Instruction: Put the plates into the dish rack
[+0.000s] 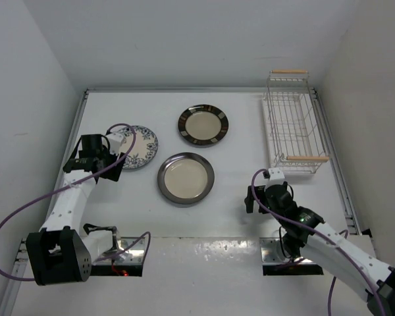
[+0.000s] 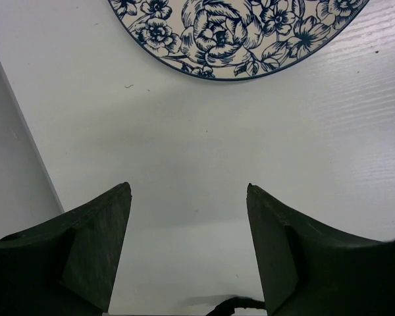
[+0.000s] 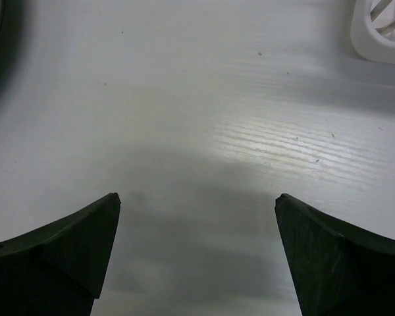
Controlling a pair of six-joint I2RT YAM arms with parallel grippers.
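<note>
At the tabletop's (image 1: 237, 204) left side: left fingers (image 2: 85, 250) spread, just short of the blue floral plate (image 2: 237, 33), nothing gripped.
Risks, my read: plate lies flat, so fingers may shove it vs. catching the rim; glazed edge could slip once lifted; dish rack (image 1: 291, 125) sits far right, well apart, so a long carry or handoff. Right fingers (image 3: 52, 257) also apart, over the tabletop nr the rack's corner. Rack holds nothing; brown-patched-rim plate (image 1: 203, 125) & grey-brown-rim plate (image 1: 185, 178) lie flat mid-tabletop, all 3 w/ nothing on them.
</note>
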